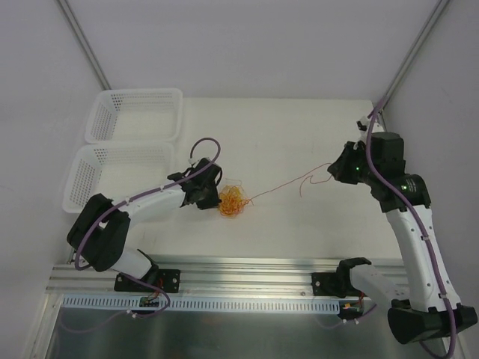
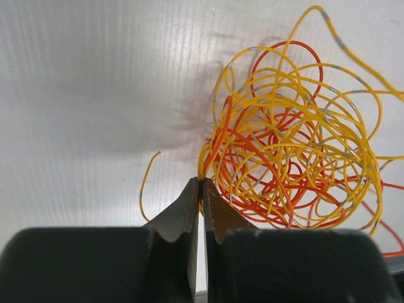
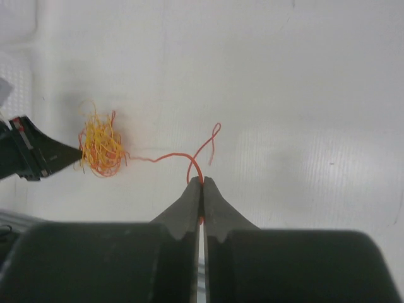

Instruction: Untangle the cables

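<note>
A tangled ball of yellow and orange cables (image 1: 231, 202) lies on the white table, left of centre. My left gripper (image 1: 212, 193) is at its left edge, shut on a yellow cable (image 2: 203, 165) of the ball (image 2: 290, 145). An orange cable (image 1: 288, 186) runs out of the ball to the right. My right gripper (image 1: 334, 169) is shut on that orange cable (image 3: 196, 165), holding it above the table, with a loose end (image 3: 213, 136) curling past the tips. The ball also shows in the right wrist view (image 3: 101, 149).
Two white mesh baskets stand at the left, one at the back (image 1: 135, 114) and one nearer (image 1: 112, 176). The table's right edge (image 1: 378, 149) runs close by my right arm. A metal rail (image 1: 247, 273) crosses the near edge.
</note>
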